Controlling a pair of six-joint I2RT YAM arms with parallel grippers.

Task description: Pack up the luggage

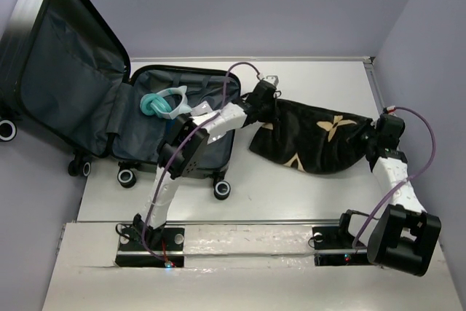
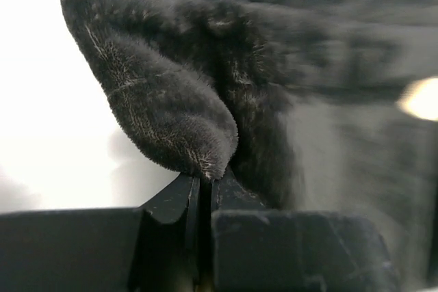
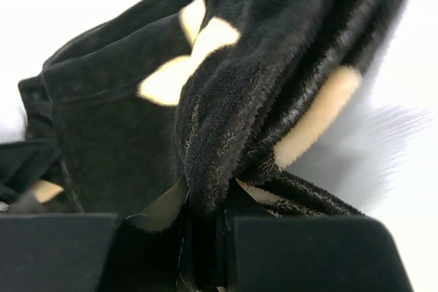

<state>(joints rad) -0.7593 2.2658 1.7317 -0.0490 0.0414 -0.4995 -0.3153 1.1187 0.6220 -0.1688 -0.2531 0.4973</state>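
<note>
**Both grippers clamped on cloth, luggage open at far left**

- Luggage point(image 1: 69, 71): far-left on the tabletop point(image 1: 291, 194), opened flat-ish. Lid leans up and to the left against the wall, dark grey lining facing the camera. Base lies right of the lid, on its back, black wheels point(image 1: 222, 189) sticking out at the side, open side up.
- Teal-and-white item point(image 1: 162, 104) lies inside the base, at its far-left part. Can't tell what it is.
- Left arm crosses over the base's right half, reaching right.
- Left gripper point(image 1: 271, 103): just past the base's right edge, fingers together on a fold at the left end of the black cloth point(image 1: 313, 136). Wrist view shows the fuzzy fold point(image 2: 171, 114) pinched right at the tips point(image 2: 204, 189).
- Cloth, black with tan motifs, spans between the two grippers, right of the luggage and outside it. It sags in the middle; can't tell if the low edge touches the tabletop.
- Right gripper point(image 1: 378, 136): near the right wall, clamped on the cloth's right end. Wrist view shows bunched cloth point(image 3: 239, 100) squeezed between its fingers point(image 3: 205, 217).
</note>
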